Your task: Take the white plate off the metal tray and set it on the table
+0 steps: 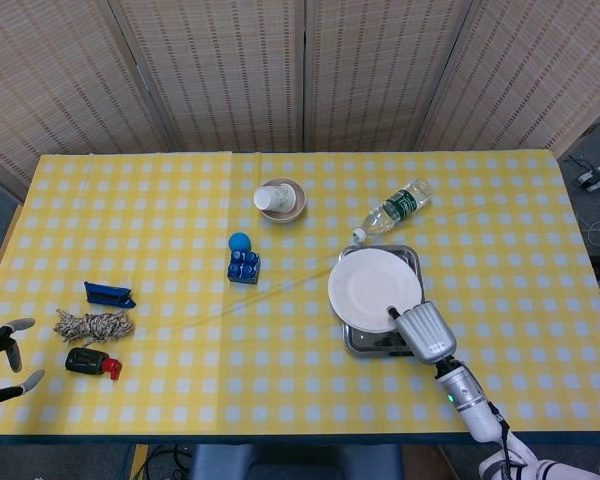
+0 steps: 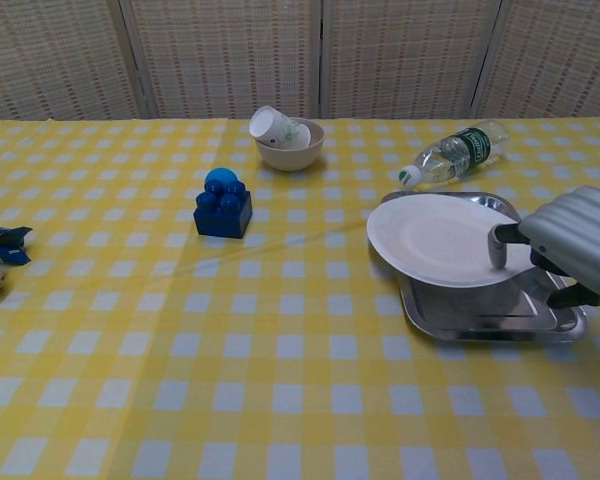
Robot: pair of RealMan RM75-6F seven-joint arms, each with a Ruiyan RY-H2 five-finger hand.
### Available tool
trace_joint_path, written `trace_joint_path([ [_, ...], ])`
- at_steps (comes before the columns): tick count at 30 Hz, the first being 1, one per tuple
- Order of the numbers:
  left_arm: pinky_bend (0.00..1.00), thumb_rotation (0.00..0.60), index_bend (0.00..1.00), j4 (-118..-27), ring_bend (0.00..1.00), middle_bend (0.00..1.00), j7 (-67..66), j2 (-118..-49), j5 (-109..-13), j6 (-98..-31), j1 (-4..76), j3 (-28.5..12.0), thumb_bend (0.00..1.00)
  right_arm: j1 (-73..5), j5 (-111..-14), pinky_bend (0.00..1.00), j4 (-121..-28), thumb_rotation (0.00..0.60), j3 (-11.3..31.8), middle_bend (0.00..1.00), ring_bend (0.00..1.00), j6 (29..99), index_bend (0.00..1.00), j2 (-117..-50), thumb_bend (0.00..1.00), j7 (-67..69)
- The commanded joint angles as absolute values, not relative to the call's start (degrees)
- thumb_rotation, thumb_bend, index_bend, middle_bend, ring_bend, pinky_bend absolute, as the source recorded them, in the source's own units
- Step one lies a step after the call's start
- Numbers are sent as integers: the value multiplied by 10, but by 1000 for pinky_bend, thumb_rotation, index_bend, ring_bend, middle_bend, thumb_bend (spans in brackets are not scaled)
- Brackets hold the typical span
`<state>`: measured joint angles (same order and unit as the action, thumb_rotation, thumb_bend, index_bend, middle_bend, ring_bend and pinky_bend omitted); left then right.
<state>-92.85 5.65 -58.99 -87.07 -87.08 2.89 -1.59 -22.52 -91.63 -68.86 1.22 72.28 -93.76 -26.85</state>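
Note:
The white plate (image 1: 373,289) (image 2: 435,240) hangs lifted above the metal tray (image 1: 365,340) (image 2: 480,315), tilted slightly, its left edge reaching past the tray's left rim. My right hand (image 1: 423,332) (image 2: 570,245) grips the plate's near right rim, thumb on top. The tray sits on the yellow checked table at the right, its floor now showing under the plate. My left hand (image 1: 0,358) hovers at the table's front left corner, fingers apart and holding nothing.
A clear water bottle (image 1: 394,209) lies just behind the tray. A bowl with a paper cup (image 1: 279,199) stands at the back centre. A blue block (image 1: 243,260) sits mid-table. A blue clip (image 1: 109,294), rope bundle (image 1: 93,324) and black-red object (image 1: 90,362) lie at the left.

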Motion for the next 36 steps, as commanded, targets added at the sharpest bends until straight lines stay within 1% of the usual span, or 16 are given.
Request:
trace_joint_path([
  [1, 496, 600, 345, -929, 424, 660, 56, -590, -871, -870, 29, -16, 157, -226, -918, 1000, -687, 600, 12, 1000, 1000, 725, 463, -938, 486, -266],
  [8, 496, 600, 345, -929, 424, 660, 56, -590, -870, -868, 30, -16, 157, -228, -943, 1000, -689, 600, 12, 1000, 1000, 756, 548, -936, 510, -260],
  [20, 496, 600, 345, -929, 424, 660, 57, -590, -872, -868, 30, -15, 157, -236, -1018, 1000, -733, 600, 34, 1000, 1000, 862, 576, -925, 512, -271],
  [23, 496, 600, 345, -929, 424, 660, 57, -590, -872, -868, 30, -15, 157, -243, -1037, 1000, -742, 600, 41, 1000, 1000, 878, 582, -929, 513, -273],
  [28, 496, 600, 345, -929, 424, 660, 60, -589, -871, -870, 29, -16, 157, -261, -1062, 1000, -762, 600, 49, 1000, 1000, 882, 586, -938, 513, -288],
  [36, 496, 600, 345, -928, 424, 660, 70, -585, -866, -872, 28, -19, 157, -304, -1093, 1000, -781, 600, 65, 1000, 1000, 855, 590, -968, 514, -312],
])
